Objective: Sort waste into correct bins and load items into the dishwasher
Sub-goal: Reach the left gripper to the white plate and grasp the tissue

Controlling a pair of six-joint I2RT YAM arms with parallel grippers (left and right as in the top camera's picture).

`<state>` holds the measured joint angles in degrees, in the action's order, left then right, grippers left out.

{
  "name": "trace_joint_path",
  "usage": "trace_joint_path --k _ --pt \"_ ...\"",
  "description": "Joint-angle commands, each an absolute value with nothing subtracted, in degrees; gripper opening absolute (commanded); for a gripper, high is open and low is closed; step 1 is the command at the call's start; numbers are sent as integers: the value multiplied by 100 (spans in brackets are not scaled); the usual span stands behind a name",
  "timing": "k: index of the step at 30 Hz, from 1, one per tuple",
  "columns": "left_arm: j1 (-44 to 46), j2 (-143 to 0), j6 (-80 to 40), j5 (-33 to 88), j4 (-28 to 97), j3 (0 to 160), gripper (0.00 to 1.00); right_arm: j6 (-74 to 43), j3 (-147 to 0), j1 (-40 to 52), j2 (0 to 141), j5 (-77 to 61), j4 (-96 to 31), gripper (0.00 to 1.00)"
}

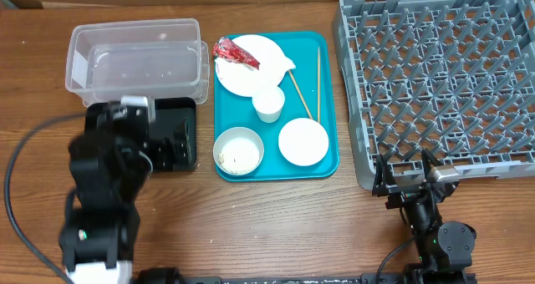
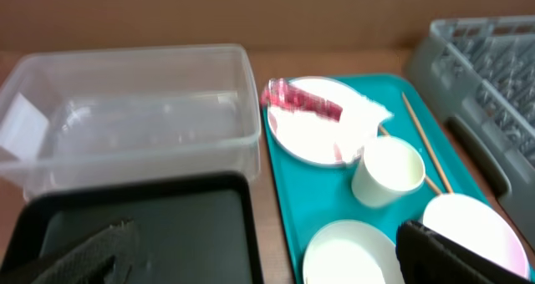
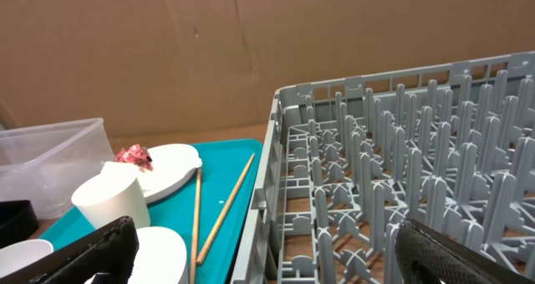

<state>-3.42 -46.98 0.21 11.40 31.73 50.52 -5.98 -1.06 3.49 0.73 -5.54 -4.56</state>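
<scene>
Jaws stand wide and empty on both sides (nothing pinched, I see): left gripper (image 2: 266,246) over the black tray (image 1: 187,109), right gripper (image 1: 405,175) at the near edge of the rack (image 1: 435,67). Farther, on the teal tray (image 1: 328,109): bowls (image 1: 303,141), cup (image 1: 268,104), chopsticks (image 1: 318,75), plate (image 1: 247,77) bearing wrapper (image 1: 236,53); tub (image 1: 138,63) behind the black tray.

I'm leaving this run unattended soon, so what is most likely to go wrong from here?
1. The red wrapper lies on the plate beside the napkin; a pinch there may catch both or shove the plate.
2. The chopsticks lie flat on the teal tray, thin; they may well slip from a pinch.
3. One bowl holds rice grains; racked unemptied, it would probably spill them into the dish rack.
</scene>
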Motion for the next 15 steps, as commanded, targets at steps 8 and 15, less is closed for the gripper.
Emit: trace_joint_path --k 8,15 --pt "338 -6718 648 840 4779 6807 100 -604 -47 384 16 -521 -436 100" --pt "395 -7754 615 1900 4668 6810 100 -604 -47 384 16 -521 -436 100"
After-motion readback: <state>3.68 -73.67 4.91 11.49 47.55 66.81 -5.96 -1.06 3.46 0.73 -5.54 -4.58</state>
